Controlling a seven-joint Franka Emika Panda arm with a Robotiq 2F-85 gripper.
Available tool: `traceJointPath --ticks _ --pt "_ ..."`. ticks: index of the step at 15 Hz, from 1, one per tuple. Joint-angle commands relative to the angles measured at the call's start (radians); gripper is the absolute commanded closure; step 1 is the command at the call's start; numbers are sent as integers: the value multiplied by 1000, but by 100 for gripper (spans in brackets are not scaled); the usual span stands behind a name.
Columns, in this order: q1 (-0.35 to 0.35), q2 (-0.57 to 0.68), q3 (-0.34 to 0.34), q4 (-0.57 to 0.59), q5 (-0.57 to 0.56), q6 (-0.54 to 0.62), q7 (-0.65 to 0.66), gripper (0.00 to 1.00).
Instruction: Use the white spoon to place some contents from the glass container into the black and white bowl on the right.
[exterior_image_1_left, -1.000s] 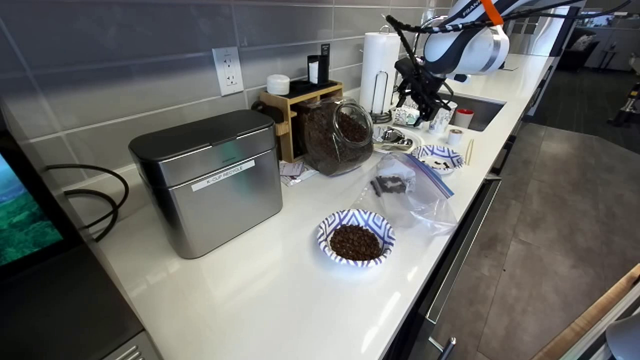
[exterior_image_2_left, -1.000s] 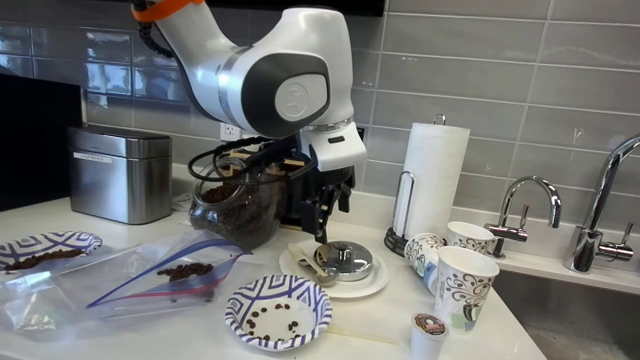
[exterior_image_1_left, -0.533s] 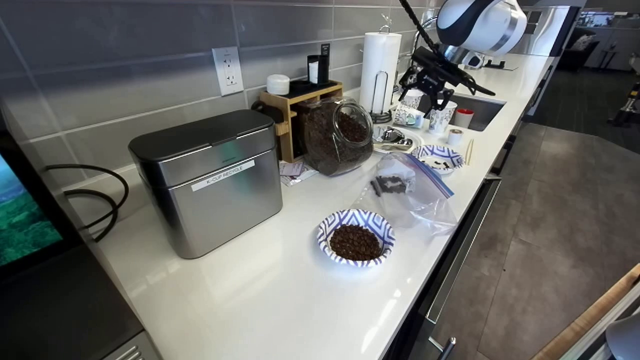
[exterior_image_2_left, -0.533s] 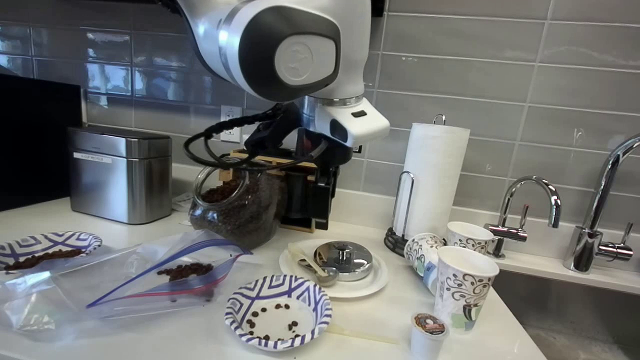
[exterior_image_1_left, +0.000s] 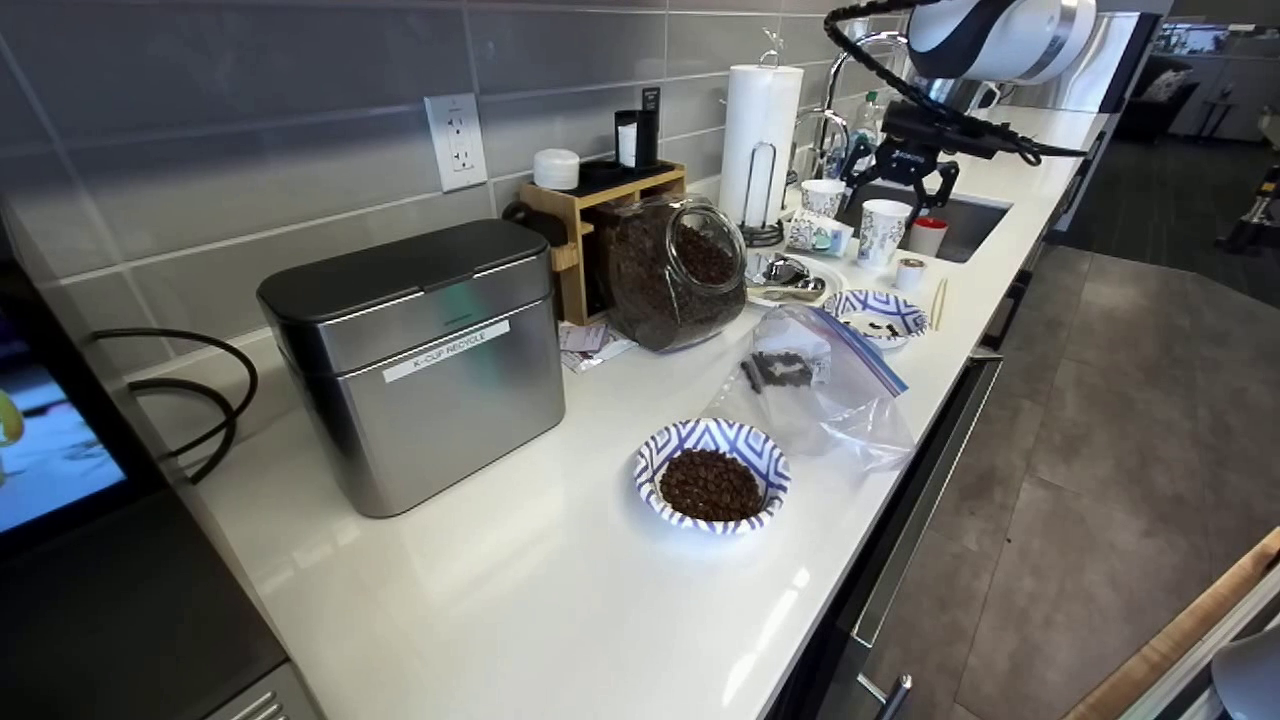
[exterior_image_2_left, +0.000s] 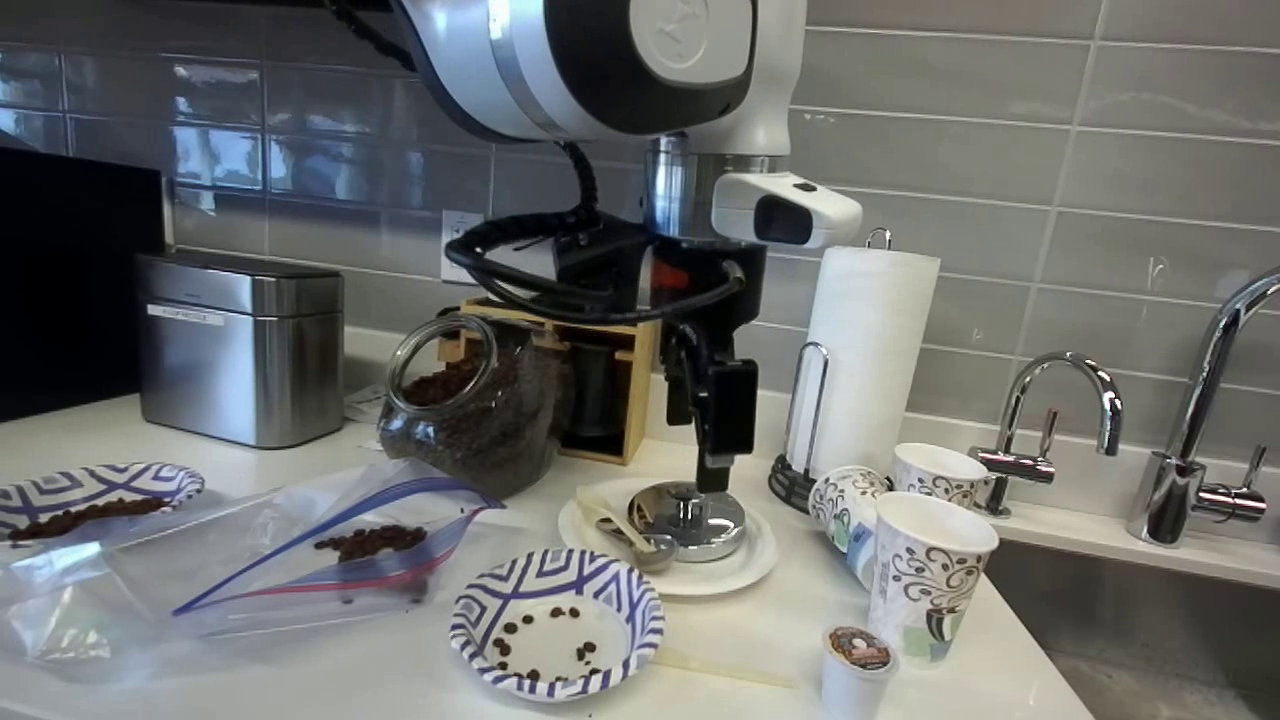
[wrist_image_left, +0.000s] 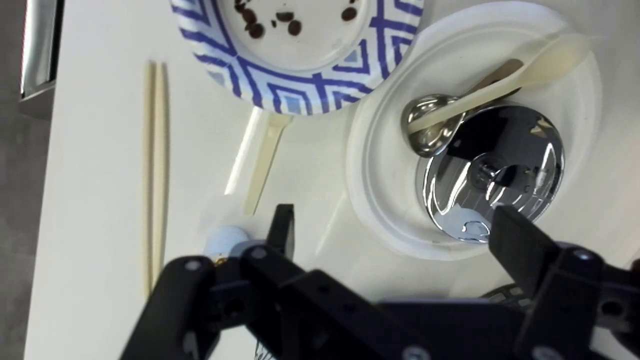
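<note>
The glass container (exterior_image_1_left: 655, 275) lies tilted on the counter, full of dark brown beans; it also shows in an exterior view (exterior_image_2_left: 475, 440). The white spoon (wrist_image_left: 542, 67), cream-white plastic, lies across a metal scoop on a white plate; it also shows in an exterior view (exterior_image_2_left: 612, 518). The right bowl (exterior_image_2_left: 628, 592), white with blue-purple pattern, holds a few scattered beans; its rim shows in the wrist view (wrist_image_left: 345, 82). My gripper (wrist_image_left: 393, 220) is open and empty, pointing down above the plate's near edge and the lid; it also shows in both exterior views (exterior_image_1_left: 892, 195) (exterior_image_2_left: 703, 450).
A shiny metal lid (wrist_image_left: 495, 170) shares the plate (wrist_image_left: 372, 200). A bean-filled patterned bowl (exterior_image_1_left: 660, 450) and a clear bag (exterior_image_1_left: 820, 400) lie on the counter. Paper cups (exterior_image_2_left: 930, 575), a small pod (exterior_image_2_left: 857, 675), chopsticks (wrist_image_left: 156, 175) and a paper towel roll (exterior_image_2_left: 865, 360) stand or lie nearby.
My gripper has moved right, away from the glass container and over the plate, and the wrist has turned to a more upright pose. The objects on the counter have not moved.
</note>
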Motion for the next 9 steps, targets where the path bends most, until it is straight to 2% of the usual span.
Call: traceJointPath --ticks 1,7,9 --pt "57 -34 -52 -24 -77 -4 -59 0" --pt "96 -53 -64 -31 -135 9 -80 0" --pt "94 -30 -65 -1 -108 -2 -79 0"
